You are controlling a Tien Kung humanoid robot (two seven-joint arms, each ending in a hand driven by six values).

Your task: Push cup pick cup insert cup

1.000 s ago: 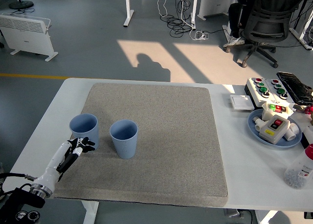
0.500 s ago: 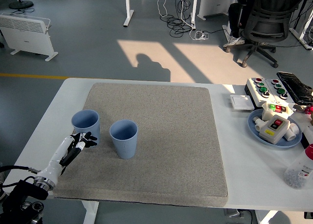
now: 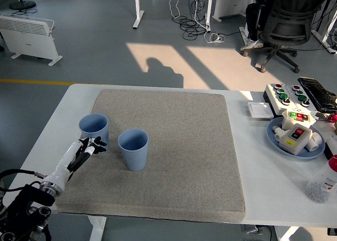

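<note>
Fingers (image 3: pixel 97 143) of the left hand (image 3: pixel 87 149) are about half open, holding nothing, and touch the low side of the left cup (image 3: pixel 94 127). That cup has slid a little up the grey mat (image 3: pixel 179 157) and nearer the other cup (image 3: pixel 133 148), so the push seems to be working, with picking up not yet begun. Both cups stand straight up, mouths open to the top. The second cup sits just right of the fingers on the desk (image 3: pixel 268 172).
</note>
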